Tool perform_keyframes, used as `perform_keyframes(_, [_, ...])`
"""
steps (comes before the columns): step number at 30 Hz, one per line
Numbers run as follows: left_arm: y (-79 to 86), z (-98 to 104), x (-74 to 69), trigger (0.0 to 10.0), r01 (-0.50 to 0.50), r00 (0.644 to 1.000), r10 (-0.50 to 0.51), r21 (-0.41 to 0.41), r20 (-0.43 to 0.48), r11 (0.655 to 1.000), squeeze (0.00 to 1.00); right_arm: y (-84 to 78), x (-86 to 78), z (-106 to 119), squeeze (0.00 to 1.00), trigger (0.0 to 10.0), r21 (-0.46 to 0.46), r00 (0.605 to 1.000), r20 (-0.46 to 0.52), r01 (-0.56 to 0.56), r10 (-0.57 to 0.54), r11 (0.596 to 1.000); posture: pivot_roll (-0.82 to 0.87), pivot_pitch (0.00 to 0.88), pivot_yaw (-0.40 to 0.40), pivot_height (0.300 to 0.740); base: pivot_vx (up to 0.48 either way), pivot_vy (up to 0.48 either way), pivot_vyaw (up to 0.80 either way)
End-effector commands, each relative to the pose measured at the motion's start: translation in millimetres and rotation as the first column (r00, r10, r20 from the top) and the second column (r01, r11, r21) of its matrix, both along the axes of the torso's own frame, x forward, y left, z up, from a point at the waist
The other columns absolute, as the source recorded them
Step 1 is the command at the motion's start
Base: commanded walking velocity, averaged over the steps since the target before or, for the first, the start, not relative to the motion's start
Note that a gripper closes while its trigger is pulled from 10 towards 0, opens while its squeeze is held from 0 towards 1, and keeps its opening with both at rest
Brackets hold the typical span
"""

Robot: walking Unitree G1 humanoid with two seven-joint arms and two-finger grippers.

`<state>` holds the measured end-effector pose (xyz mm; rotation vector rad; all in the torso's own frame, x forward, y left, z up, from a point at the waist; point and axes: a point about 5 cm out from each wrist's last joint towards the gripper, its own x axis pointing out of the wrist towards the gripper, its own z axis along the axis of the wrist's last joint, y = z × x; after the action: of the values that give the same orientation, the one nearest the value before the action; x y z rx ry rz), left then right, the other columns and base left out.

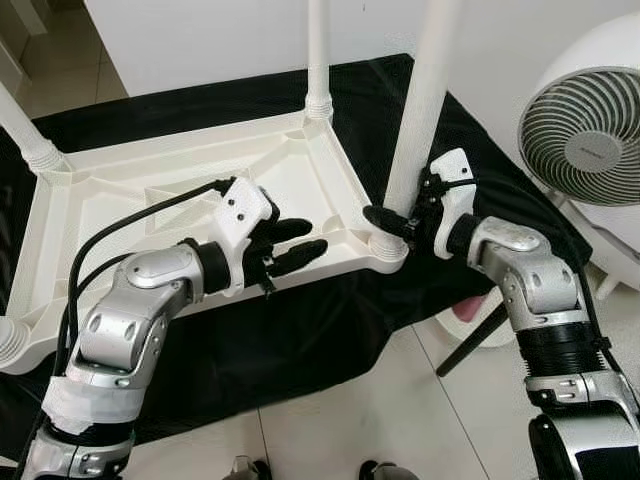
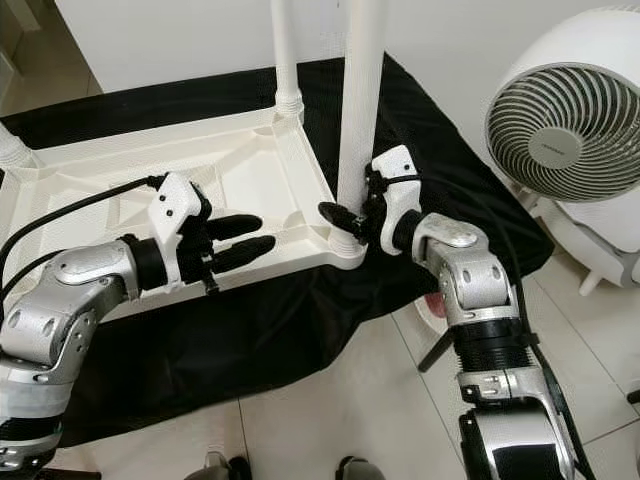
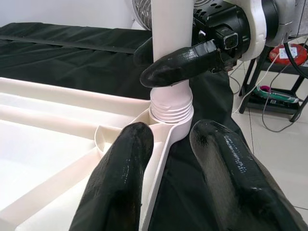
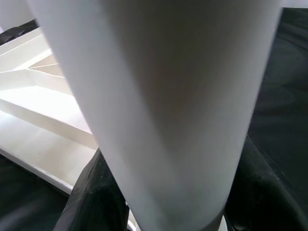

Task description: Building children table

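Right gripper (image 1: 392,222) clasping a table leg (image 1: 422,110) at the upturned tabletop's (image 1: 150,190) near right corner
Left gripper (image 1: 300,243) hovers beside that corner, fingers parted, holding nothing

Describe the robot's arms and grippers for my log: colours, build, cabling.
Both arms are silver metal with black ribbed joints. Each wrist carries a white housing, and each gripper, left gripper and right gripper, has two long, rounded black fingers. Black cables loop along the left arm and run down the right forearm.
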<state>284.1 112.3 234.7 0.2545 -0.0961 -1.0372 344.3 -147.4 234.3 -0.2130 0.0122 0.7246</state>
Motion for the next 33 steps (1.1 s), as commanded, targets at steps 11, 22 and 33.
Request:
perform_keyframes(11, [1.4,-1,-0.5,10.0,-0.038,0.999,0.038,-0.002,0.002,0.999,0.00,-5.4,-5.5,-34,0.00,0.0,0.074,0.818,-0.101,0.574,-0.567,0.815,-0.10,0.152,0.084,0.740,0.000,0.000,0.00])
perform_keyframes(22, [-0.4,-1,-0.7,10.0,-0.031,1.000,0.031,-0.002,0.000,1.000,0.00,20.6,-23.2,-44,0.00,0.0,0.154,0.571,-0.144,0.820,-0.808,0.552,-0.10,0.156,0.083,0.740,0.000,0.000,0.00])
perform_keyframes(33, [0.6,-1,-0.3,10.0,-0.038,0.999,0.038,-0.003,0.000,0.999,0.00,40.7,-20.1,-28,0.56,10.0,0.223,0.680,-0.097,0.726,-0.726,0.650,-0.10,0.156,0.084,0.740,0.000,0.000,0.00])
